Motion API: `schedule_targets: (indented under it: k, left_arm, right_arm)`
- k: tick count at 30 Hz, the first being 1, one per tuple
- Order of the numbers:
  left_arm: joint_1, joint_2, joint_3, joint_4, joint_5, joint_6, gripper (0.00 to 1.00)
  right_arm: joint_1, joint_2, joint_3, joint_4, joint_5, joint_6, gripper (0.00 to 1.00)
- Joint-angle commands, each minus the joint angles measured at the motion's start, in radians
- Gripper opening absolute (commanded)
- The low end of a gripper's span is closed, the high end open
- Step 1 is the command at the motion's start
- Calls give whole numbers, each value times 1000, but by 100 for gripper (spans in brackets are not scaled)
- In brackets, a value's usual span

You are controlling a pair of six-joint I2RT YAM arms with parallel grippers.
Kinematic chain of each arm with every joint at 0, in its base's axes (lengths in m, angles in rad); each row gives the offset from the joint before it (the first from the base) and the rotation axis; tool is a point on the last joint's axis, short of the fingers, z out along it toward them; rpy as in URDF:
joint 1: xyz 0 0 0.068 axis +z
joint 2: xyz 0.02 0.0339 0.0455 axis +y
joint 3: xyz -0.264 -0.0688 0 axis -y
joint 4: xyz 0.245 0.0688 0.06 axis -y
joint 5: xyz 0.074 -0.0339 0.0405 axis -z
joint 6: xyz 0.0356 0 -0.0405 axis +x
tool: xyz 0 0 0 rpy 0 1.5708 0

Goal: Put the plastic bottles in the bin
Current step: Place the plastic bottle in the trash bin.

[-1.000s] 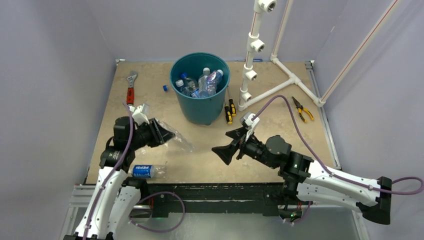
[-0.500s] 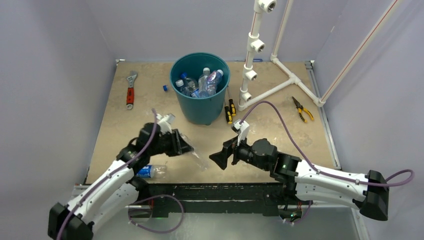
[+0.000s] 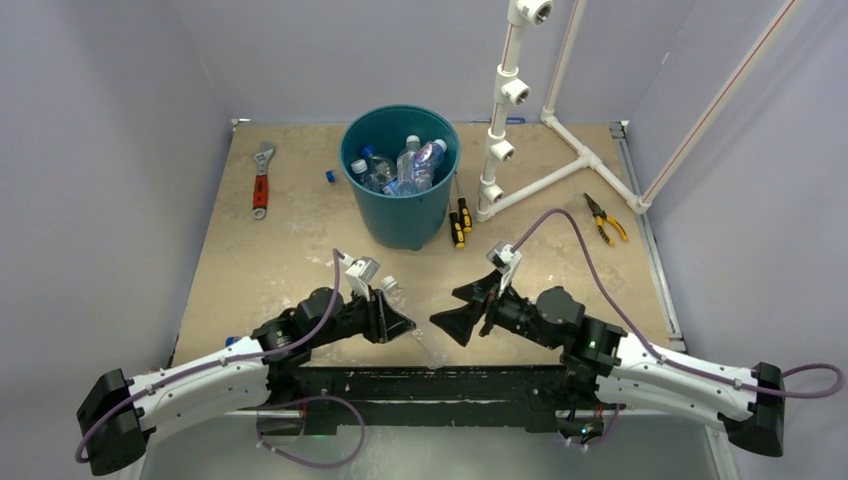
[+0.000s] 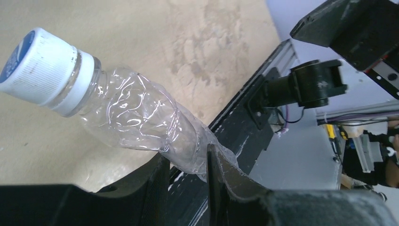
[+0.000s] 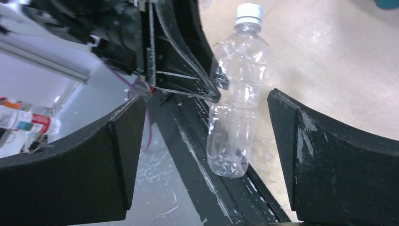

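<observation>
My left gripper [image 3: 400, 318] is shut on a crumpled clear plastic bottle [image 3: 415, 325] with a white cap [image 3: 388, 285]. It holds the bottle by the lower body, low over the table's near edge. The left wrist view shows its fingers [image 4: 160, 188] pinching the bottle [image 4: 136, 122]. My right gripper [image 3: 450, 310] is open and empty, just right of the bottle and facing it. In the right wrist view the bottle [image 5: 235, 108] lies ahead between the wide-open fingers [image 5: 287, 146], its base over the black rail. The teal bin [image 3: 400, 215] stands at the back centre with several bottles [image 3: 415, 160] inside.
A loose blue cap [image 3: 329, 176] and a red-handled wrench [image 3: 261, 185] lie left of the bin. Screwdrivers [image 3: 460, 222] lie at its right, beside a white pipe frame [image 3: 500, 150]. Pliers [image 3: 605, 217] lie at the far right. A black rail [image 3: 480, 375] runs along the near edge.
My left arm has swung right and toward the near edge, carrying the clear bottle to the right gripper. The right gripper stayed open and shifted slightly. The labelled bottle at the near left is now mostly hidden.
</observation>
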Motion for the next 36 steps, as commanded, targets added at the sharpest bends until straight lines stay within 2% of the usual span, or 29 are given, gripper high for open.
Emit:
schedule_targets:
  k: [1,6,12,17,20,30,36]
  left_arm:
    - [-24,-36,-49,314,93,79,0]
    - [-48,-35,-45,466,246,146,0]
    - [-51,-19,-113,786,379,92,0]
    - [-59,32,-75,845,453,85,0]
    - [-77,55,-30,804,469,110,0]
    - [-159,99,232,254,403,439,0]
    - [-168,95,293,123,358,523,0]
  right_arm:
    - [3,-102,-6,85,-93,12,99]
    - [3,-149,32,86,-132,16,99]
    - [3,-104,117,5,-84,-26,99]
    - [3,-93,157,0,-95,-23,99]
    - [3,-35,237,-84,-97,-30,99]
    - [-56,119,444,-305,-114,-25,99]
    - [-74,169,506,-378,-102,-38,96]
